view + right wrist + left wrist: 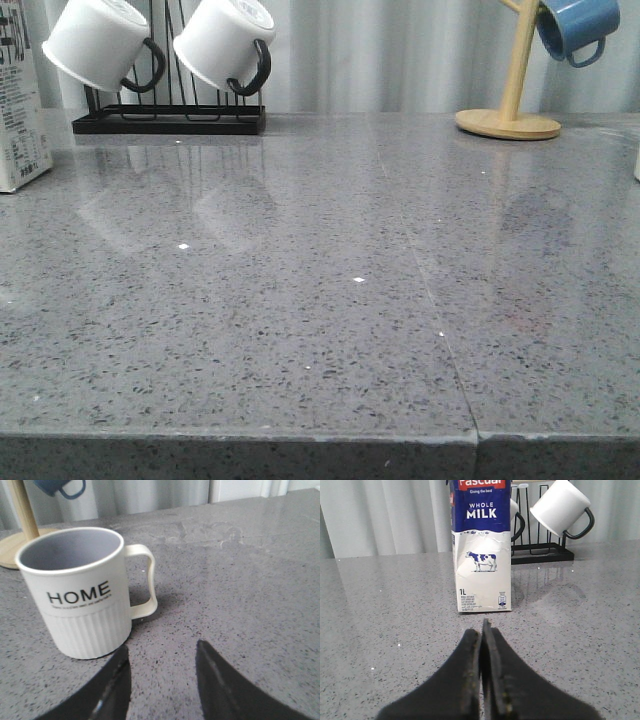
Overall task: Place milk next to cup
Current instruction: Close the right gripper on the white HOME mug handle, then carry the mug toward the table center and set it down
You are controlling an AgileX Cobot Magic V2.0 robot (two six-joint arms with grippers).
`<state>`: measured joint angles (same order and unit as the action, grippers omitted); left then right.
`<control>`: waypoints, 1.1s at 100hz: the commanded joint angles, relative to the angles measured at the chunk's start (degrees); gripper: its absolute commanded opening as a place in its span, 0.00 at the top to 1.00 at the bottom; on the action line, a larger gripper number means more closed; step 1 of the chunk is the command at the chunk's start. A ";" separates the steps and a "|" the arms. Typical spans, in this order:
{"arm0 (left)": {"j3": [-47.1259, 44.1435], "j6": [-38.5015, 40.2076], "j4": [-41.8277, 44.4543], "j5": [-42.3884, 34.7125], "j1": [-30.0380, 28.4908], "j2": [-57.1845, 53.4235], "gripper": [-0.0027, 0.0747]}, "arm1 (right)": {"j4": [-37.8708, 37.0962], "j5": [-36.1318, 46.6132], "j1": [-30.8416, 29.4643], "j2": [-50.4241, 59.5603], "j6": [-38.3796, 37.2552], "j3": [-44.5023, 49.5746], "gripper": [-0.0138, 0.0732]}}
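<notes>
The left tool (482,630) is pressed shut and empty, aimed at the milk (481,545) standing upright at centre frame on the table (380,620) — lined up for a grab. The right tool (162,652), fingers spread, is moving near the cup (80,592) — the target spot.

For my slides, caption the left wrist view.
Shut left pincer faces the upright milk on the grey table.

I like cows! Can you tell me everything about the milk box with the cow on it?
The milk is a tall white carton that looks like cardboard, with a dark blue band reading "WHOLE MILK", a small cow picture, "1L" and tiny print below. Its front is slightly creased. It stands upright on the grey speckled table, near the black mug rack. Nothing grips it; the left claw is shut, apart from it.
</notes>
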<state>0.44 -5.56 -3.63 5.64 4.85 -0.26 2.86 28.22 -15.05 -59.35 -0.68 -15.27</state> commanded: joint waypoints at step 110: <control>-3.47 -0.02 -0.03 -4.13 -0.08 -1.73 0.99 | -0.65 12.33 -0.42 -31.18 0.18 -24.16 0.92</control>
<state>0.44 -5.56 -3.63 5.64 4.85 -0.26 2.86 36.73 -15.05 -92.44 -0.78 -37.89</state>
